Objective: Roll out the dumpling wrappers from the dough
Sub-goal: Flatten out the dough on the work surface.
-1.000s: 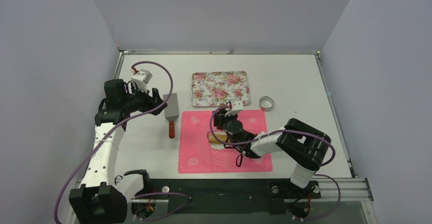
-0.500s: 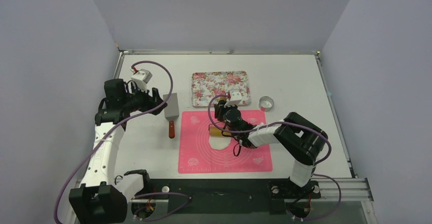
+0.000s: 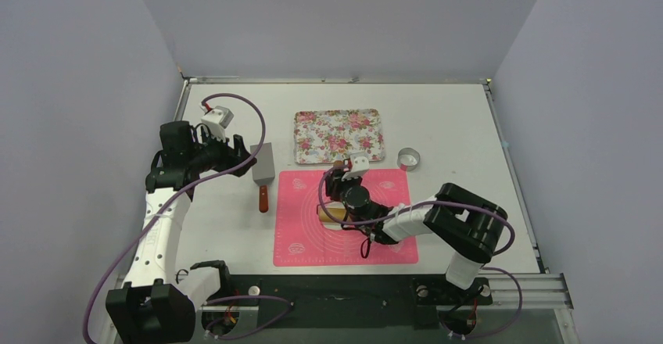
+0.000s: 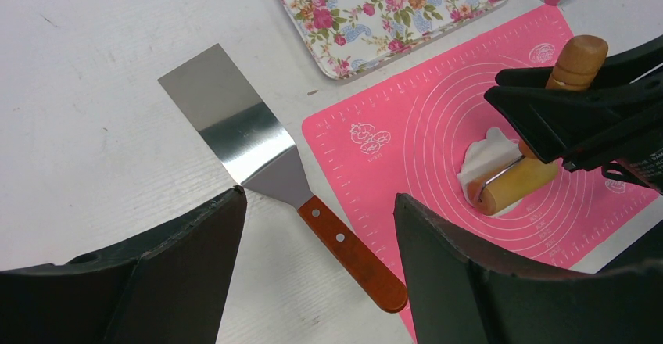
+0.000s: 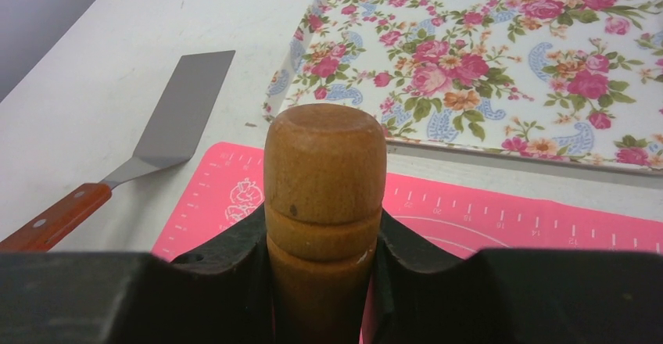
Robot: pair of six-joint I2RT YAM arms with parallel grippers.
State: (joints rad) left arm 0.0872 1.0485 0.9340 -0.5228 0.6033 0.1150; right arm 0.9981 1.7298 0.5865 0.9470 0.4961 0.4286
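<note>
Looking down from above, with twelve o'clock pointing away from the arm bases, we see a pink mat point(image 3: 345, 217) near the middle of a white table point(image 3: 453, 117). The right gripper point(image 5: 324, 234) is clenched around the wooden handle of a rolling pin point(image 5: 324, 164), one finger on each side. The handle points toward twelve o'clock, at a flowered tray point(image 3: 339, 135). The roller barrel lies crosswise, roughly from nine to three o'clock.

The dough point(image 4: 485, 152) is a small, thin white sheet on the mat, touching the roller. In the left wrist view, most of the part we can see spreads out on the roller's twelve o'clock side. A little also shows on the six o'clock side, and the rest is hidden under the barrel. We see no cut round wrappers anywhere, so we judge the rolling is at an early stage.

We judge the next stroke turns on this: the dough lies under the barrel, so a push toward twelve o'clock would flatten it further.

The left gripper point(image 4: 318, 195) hangs with fingers spread wide and grasps nothing. It hovers over a metal spatula point(image 4: 234, 133) at nine o'clock from the mat, well apart from the dough. The right arm is plainly the nearer one. A metal ring cutter point(image 3: 408, 158) stands at about one o'clock from the mat, just beside the tray.
</note>
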